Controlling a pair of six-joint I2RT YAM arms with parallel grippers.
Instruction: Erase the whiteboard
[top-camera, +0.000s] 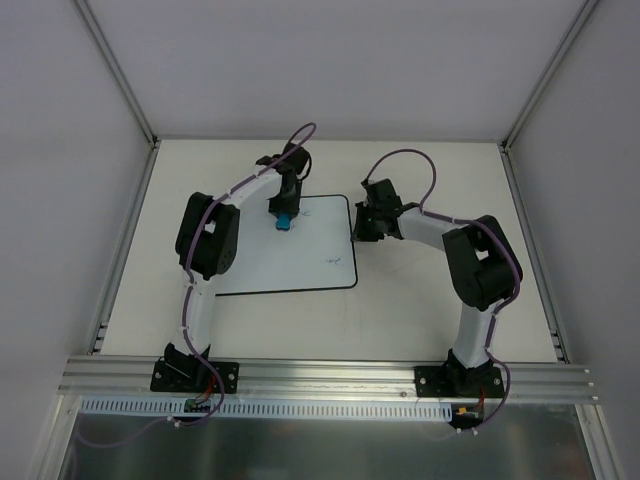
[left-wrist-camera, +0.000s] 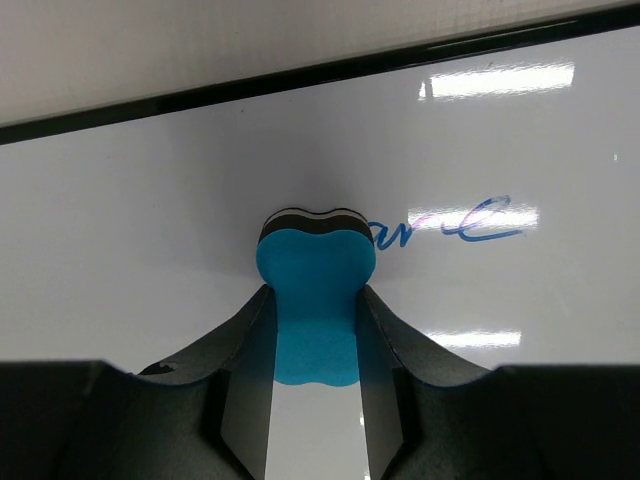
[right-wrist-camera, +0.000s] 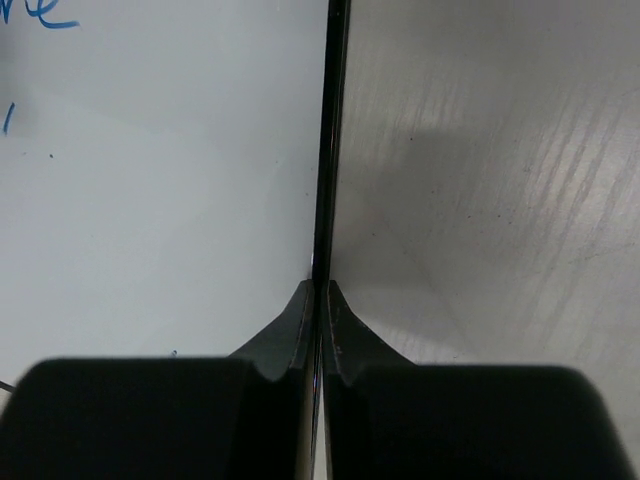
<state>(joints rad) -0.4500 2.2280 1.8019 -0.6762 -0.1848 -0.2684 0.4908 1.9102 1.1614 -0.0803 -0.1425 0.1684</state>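
Note:
The whiteboard (top-camera: 300, 262) lies flat on the table, white with a thin black border. My left gripper (top-camera: 283, 214) is shut on a small blue eraser (top-camera: 283, 221) that stands on the board near its far edge. In the left wrist view the eraser (left-wrist-camera: 315, 300) sits between my fingers, its dark felt end on the whiteboard (left-wrist-camera: 150, 200) at the left end of blue handwriting (left-wrist-camera: 450, 225). My right gripper (top-camera: 358, 222) is shut on the board's right edge. In the right wrist view, the black border (right-wrist-camera: 328, 150) runs between its closed fingertips (right-wrist-camera: 321, 290). Blue writing (right-wrist-camera: 40, 15) shows at top left.
The cream tabletop (top-camera: 430, 310) surrounds the board; bare table (right-wrist-camera: 480, 150) lies right of the border. A faint small mark (top-camera: 330, 262) sits on the board's right part. Grey walls and metal frame posts enclose the table. An aluminium rail (top-camera: 330, 372) holds both arm bases.

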